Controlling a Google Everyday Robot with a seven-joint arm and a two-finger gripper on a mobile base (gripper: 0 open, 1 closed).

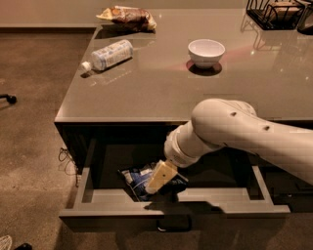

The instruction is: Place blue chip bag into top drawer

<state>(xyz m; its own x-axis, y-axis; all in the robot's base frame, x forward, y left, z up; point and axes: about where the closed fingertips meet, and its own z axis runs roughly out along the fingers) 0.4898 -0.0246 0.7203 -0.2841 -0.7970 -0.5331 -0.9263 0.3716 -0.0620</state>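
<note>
Dim warm light, brown speckled concrete floor [34,146], pale wall [49,12] strip along the top, glossy grey table [156,93], black wire rack [274,12] at far corner, cables [66,158] hanging beside table, gripper [161,178] low inside open top drawer [112,207]

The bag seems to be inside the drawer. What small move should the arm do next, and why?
Probably move the claw sideways to the right, leaving the blue chip bag behind: the bag already lies on the floor of the open top drawer, and the claw sits low on it.
</note>
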